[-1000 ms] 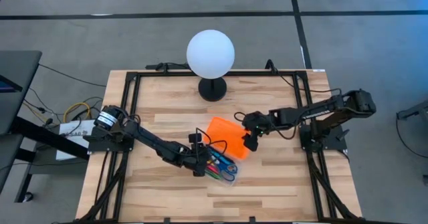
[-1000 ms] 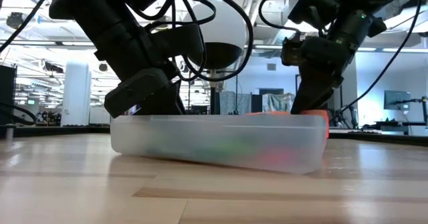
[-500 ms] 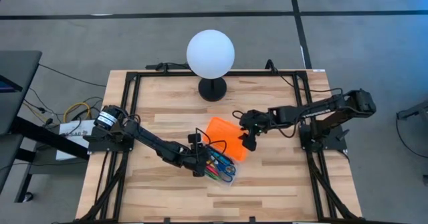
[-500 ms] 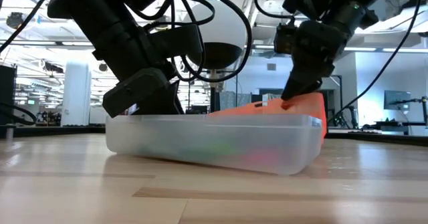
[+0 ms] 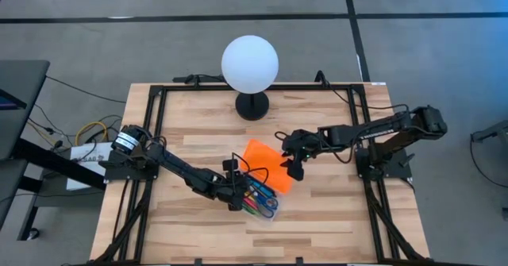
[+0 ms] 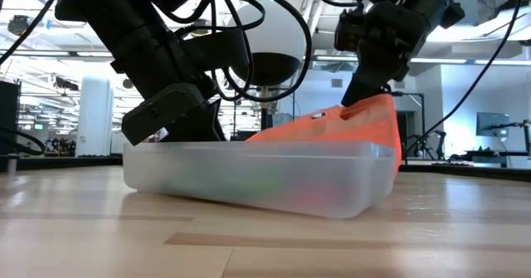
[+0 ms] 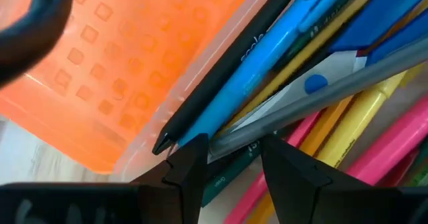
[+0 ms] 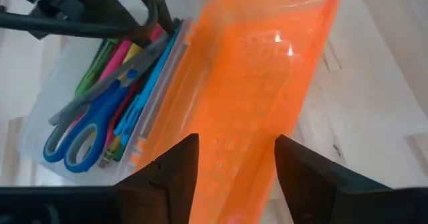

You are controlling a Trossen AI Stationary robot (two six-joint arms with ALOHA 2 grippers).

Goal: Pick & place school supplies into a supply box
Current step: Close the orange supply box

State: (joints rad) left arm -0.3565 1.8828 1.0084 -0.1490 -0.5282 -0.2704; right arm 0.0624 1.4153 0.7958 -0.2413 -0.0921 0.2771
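The supply box (image 5: 258,198), clear plastic, lies mid-table and holds the school supplies (image 8: 114,110): pens, markers and blue-handled scissors (image 8: 80,134). Its orange lid (image 6: 340,129) stands slanted up from the hinge side. My right gripper (image 5: 295,169) is at the lid's raised edge, and the lid fills the gap between its fingers. My left gripper (image 7: 234,170) stands open at the box's left end (image 6: 166,149), its fingers over the pens (image 7: 321,63). I cannot tell whether those fingers touch the pens or the box. My right gripper has the orange lid's raised free edge (image 8: 234,150) between its two fingers, near the lid's right end. The fingers slant down at it from the table's right side. The lid is tilted up, its hinge edge (image 8: 174,70) still on the box.
A white globe lamp (image 5: 250,63) on a black base stands at the table's far edge, behind the box. Bare wood lies in front of the box and to both sides. Black frame rails (image 5: 151,139) run along the table's left and right edges.
My right gripper has risen and drawn a little toward the table's left, taking the lid's free edge with it. The lid has swung from nearly flat to a steep slant about its hinge. The box has slid slightly toward the left.
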